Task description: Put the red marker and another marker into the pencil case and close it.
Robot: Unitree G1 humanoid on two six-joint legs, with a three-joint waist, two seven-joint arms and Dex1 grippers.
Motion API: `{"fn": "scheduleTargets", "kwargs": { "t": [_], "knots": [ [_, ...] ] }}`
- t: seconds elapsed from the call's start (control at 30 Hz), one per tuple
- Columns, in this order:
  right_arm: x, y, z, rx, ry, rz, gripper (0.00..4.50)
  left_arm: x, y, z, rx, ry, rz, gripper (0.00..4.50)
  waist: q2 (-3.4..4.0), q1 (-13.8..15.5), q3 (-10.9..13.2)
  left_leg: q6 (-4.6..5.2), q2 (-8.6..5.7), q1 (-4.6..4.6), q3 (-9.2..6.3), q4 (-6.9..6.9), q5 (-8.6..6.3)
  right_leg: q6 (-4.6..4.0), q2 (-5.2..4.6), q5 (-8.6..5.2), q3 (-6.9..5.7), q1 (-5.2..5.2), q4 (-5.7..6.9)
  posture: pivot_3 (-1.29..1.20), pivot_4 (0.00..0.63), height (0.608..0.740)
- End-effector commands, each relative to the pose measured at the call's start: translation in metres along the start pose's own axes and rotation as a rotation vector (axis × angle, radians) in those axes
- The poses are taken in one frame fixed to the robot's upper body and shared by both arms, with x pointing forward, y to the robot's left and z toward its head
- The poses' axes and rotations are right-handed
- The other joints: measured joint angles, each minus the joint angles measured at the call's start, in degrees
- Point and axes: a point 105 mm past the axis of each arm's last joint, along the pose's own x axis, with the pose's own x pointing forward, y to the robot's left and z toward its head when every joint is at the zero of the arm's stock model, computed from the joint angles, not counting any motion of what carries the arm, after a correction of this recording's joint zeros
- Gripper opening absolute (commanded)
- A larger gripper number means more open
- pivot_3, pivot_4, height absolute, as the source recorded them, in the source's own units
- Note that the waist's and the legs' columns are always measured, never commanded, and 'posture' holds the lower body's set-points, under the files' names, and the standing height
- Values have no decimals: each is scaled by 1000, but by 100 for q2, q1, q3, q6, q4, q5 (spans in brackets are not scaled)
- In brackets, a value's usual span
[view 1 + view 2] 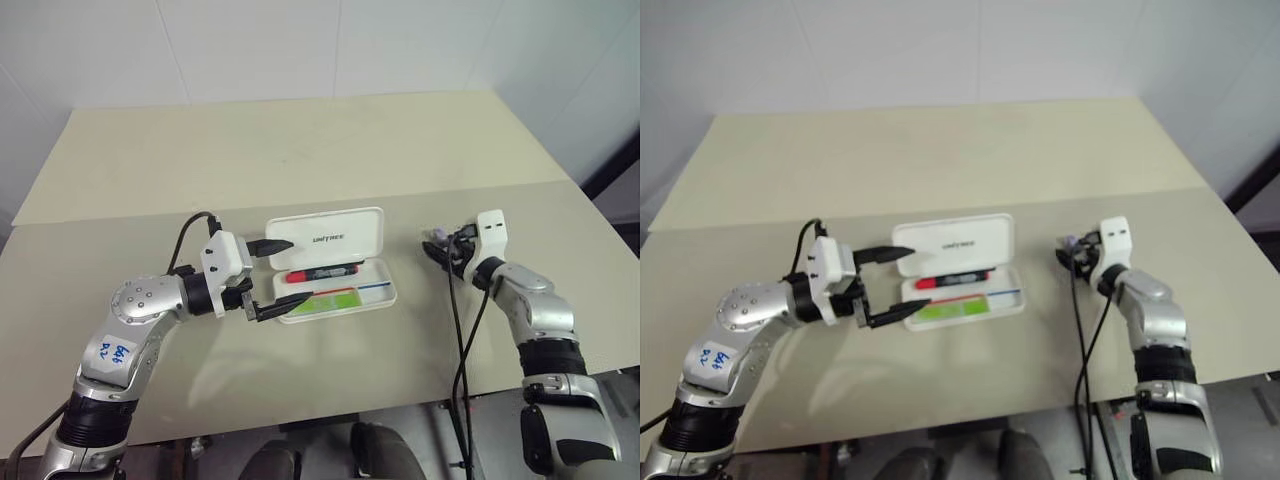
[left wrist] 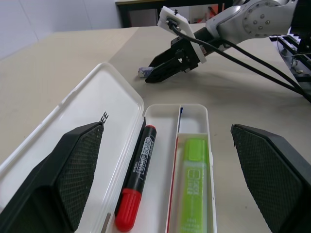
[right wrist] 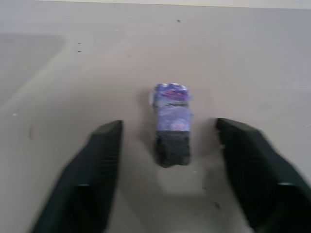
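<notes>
- Inside the open white hard-plastic pencil case [image 1: 335, 262], between the spread fingers of the left pincer [image 1: 282, 274], lie the red-capped black marker [image 2: 136, 185] and chunky lime-green marker [image 2: 194, 186].
- Right pincer [image 3: 167, 167], seemingly part-open, straddles a small grey-purple block [image 3: 171, 123] on the tabletop [image 1: 300, 150].

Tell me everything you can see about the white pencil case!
The pencil case is white, hard-looking plastic with rounded corners. It lies open on the table, its lid folded back flat, small dark lettering on it. A divider splits the tray: the red marker lies in the part next to the lid, the lime-green marker in the other. The left gripper hovers open at one end.
</notes>
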Motion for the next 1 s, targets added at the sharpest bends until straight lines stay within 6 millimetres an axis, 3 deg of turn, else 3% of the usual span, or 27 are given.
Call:
{"fn": "scheduleTargets", "kwargs": {
  "t": [0.03, 0.17, 0.4, 0.67, 0.8, 0.87, 1.0],
  "knots": [
    [3, 6, 10, -4, -37, 45, 1650, 1, -2, 12, 34, -32, -6, 4500, 0, -6, 0, 0, 1, 0, 1, 0, 0, 0, 0, 0, 1, 0, 0, 0, 150, 740],
    [4, 11, 10, 3, -34, 69, 339, 2, -3, 12, 32, -32, -6, 4500, 0, -6, 0, -1, 3, 1, 1, 0, 0, 1, 4, 1, 4, -1, 1, 0, 150, 740],
    [-2, 15, 24, -23, -66, 102, 340, 3, -6, 11, 28, -35, -20, 4500, 2, 1, 1, -1, 2, 0, 1, -1, 0, 0, 4, 3, 5, -4, -1, 0, 150, 740],
    [-30, -1, 82, -145, -70, 237, 340, -3, 0, 5, 29, -17, -1, 4500, 17, 23, 10, 2, -7, -9, -4, -1, 0, -8, -1, 11, 7, -5, -13, 0, 150, 740],
    [-60, 26, 73, -415, 53, 541, 340, -5, 0, 1, 28, -6, -2, 4500, 14, 38, 8, 2, 5, -8, -13, -14, 0, -6, 2, 12, 1, -7, -25, 0, 150, 740],
    [-62, 28, 71, -529, 87, 572, 340, -8, 0, 0, 30, 1, -7, 4500, 14, 25, 8, 2, 6, -7, -12, -12, -1, -5, 2, 12, -1, -8, -24, 0, 150, 740],
    [-59, 50, 70, -620, 63, 698, 340, -11, 0, -2, 41, 13, -15, 4500, 13, 16, 8, 3, -5, -7, 0, -20, -1, 3, -4, 16, 0, -8, -45, 0, 150, 740]
  ]
}}
